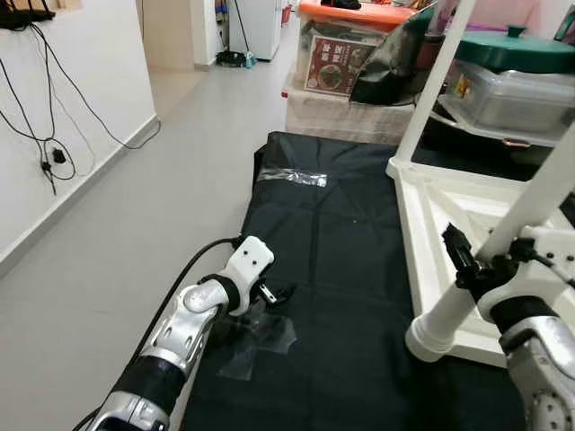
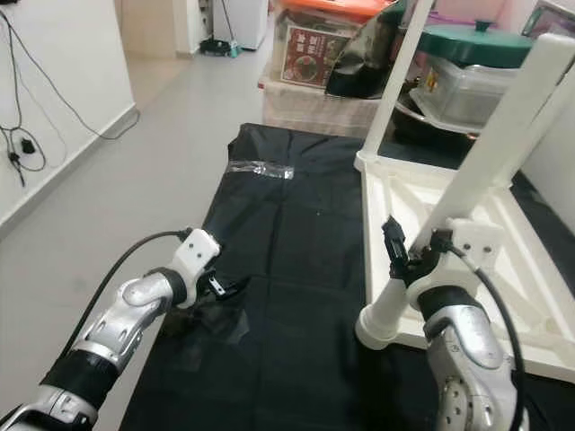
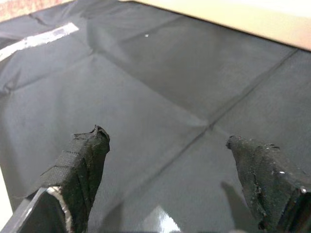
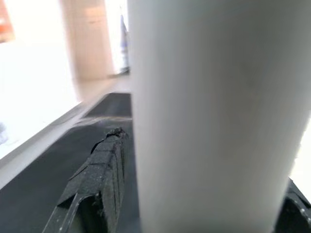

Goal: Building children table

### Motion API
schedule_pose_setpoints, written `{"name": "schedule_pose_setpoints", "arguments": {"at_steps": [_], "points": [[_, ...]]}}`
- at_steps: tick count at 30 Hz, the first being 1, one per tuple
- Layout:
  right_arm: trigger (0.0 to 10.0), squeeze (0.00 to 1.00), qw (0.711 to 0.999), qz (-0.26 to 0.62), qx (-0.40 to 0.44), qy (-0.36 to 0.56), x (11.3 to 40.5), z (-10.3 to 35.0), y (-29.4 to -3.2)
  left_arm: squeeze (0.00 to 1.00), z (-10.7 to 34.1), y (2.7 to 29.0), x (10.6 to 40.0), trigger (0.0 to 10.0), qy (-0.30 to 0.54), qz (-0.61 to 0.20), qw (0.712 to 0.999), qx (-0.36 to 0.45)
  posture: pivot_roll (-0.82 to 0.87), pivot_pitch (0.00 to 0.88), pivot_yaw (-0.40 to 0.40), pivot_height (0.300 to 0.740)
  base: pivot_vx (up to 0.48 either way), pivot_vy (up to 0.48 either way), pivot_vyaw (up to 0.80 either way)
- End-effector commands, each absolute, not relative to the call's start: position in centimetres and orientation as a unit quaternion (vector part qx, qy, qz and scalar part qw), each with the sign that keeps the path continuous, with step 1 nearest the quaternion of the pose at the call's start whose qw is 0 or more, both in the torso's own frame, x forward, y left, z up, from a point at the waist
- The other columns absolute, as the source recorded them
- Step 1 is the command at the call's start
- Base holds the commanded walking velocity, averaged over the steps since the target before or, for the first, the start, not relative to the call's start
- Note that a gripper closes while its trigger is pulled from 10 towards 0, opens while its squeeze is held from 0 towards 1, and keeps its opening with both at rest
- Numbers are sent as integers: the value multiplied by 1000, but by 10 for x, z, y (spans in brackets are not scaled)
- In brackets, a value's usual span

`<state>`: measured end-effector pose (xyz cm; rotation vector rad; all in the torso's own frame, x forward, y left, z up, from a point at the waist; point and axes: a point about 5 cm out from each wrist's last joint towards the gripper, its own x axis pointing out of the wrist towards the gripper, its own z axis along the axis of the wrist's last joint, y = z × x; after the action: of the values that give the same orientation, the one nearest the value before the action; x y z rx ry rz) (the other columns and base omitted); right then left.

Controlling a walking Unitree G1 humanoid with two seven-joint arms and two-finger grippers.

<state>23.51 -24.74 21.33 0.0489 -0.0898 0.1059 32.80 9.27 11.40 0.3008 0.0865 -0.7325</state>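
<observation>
Right tool (image 2: 409,256) around smooth white cylindrical table leg (image 2: 485,175).

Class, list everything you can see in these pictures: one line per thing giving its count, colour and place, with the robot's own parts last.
Mat: one, black, spread over a table top.
Tabletop: one, white, lying upside down on the mat's right side.
Legs: three, white; near leg slants up from the tabletop's near corner, far legs stand at the far corners.
Tape: two clear pieces, one on the mat's far left part, one by the left hand.
Boxes: several, stacked beyond the mat.
Green lid: one, on a clear tub, far right.
Cables: black, hanging on the left wall.
Left hand: open, low over the mat.
Right hand: closed around the near leg.
</observation>
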Motion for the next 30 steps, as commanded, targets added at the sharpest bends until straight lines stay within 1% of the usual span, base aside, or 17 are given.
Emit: {"name": "schedule_pose_setpoints", "arguments": {"at_steps": [1,6,8,11,12,15,16,17,18,20,22,23,25,26,28,29,30], "points": [[10000,0,992,107,29,-58,235,218,-248,0,113,96,330,10000,45,-352,922,154,111,0,-111,740,0,0,0],[10000,0,980,200,-18,-6,240,201,-243,0,113,94,329,10000,43,-353,922,154,121,0,-114,740,0,0,0],[10000,0,964,263,-33,20,253,188,-239,0,114,92,330,10000,41,-354,921,155,136,0,-117,740,0,0,0],[10000,0,953,297,-45,34,263,182,-236,0,115,92,332,10000,39,-354,921,156,140,0,-116,740,0,0,0],[8784,0,949,309,-46,35,267,181,-234,0,116,93,332,10000,39,-353,922,157,142,0,-116,740,0,0,0],[8784,0,943,327,-44,36,272,181,-233,0,116,93,333,10000,38,-352,922,157,142,0,-116,740,0,0,0],[0,0,949,311,-36,49,279,177,-240,0,116,93,333,10000,38,-351,922,158,149,0,-119,740,0,0,0],[0,0,950,306,-34,53,281,176,-242,0,116,93,333,10000,38,-351,922,158,149,0,-119,740,0,0,0],[0,0,966,253,-32,49,286,175,-249,0,115,94,332,10000,38,-351,922,158,148,0,-120,740,0,0,0],[0,0,974,218,-31,45,289,174,-255,0,115,94,332,10000,38,-351,922,158,148,0,-120,740,0,0,0],[0,0,998,49,-16,31,295,172,-275,0,113,95,330,10000,40,-352,922,158,145,0,-121,740,0,0,0],[0,0,998,49,-16,31,295,172,-275,0,113,95,330,10000,40,-352,922,158,145,0,-121,740,0,0,0],[0,0,982,-185,23,41,281,159,-298,0,112,96,329,10000,41,-352,921,158,137,0,-117,740,0,0,0],[0,0,982,-185,23,41,281,159,-298,0,112,96,329,10000,41,-352,921,158,137,0,-117,740,0,0,0],[0,0,931,-355,51,70,247,141,-302,0,112,97,329,10000,43,-354,921,159,125,0,-107,740,0,0,0],[0,0,916,-391,45,80,228,134,-287,0,111,97,329,10000,44,-357,919,159,114,0,-94,740,0,0,0],[0,0,916,-391,45,80,228,134,-287,0,111,97,329,10000,44,-357,919,159,114,0,-94,740,0,0,0]]}}
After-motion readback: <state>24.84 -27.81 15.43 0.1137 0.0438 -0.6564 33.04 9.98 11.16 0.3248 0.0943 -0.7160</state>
